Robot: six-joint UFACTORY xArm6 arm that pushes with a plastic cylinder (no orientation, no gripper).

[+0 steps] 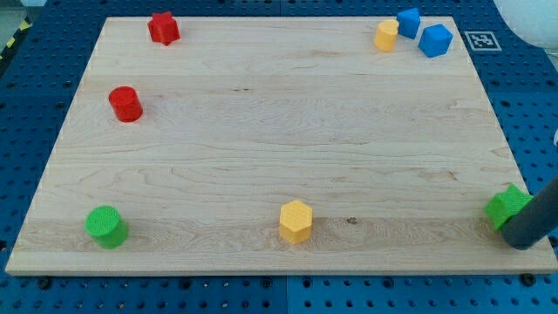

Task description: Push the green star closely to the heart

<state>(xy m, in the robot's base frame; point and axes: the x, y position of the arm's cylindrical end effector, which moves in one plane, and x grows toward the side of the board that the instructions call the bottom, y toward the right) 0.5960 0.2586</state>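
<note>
1. At the far left, a red star (pixel 163 28) is sitting by the far edge of the table (pixel 261 131), with a red cylinder (pixel 125 104) nearer and a green cylinder (pixel 106 227) resting at the near left corner.
2. Around the middle of the near edge, a yellow hexagon (pixel 296 221) is standing alone.
3. At the far right, a yellow block (pixel 386 36), which I am judging to be the heart, is sitting just beside two blue blocks (pixel 408 22) (pixel 435 40).
4. At the near right corner, the green star (pixel 508 207) is lying well apart from the heart, partly hidden behind the tool (pixel 536 218).
5. The tool is a plain dark rod with nothing to spread or press together. My tip (pixel 521 246) is resting at the near right side of the green star, apparently touching it.
6. The approach step seems to be finishing. The next move is calling for a long push towards the far edge and slightly left, stopping short of the blue blocks.
</note>
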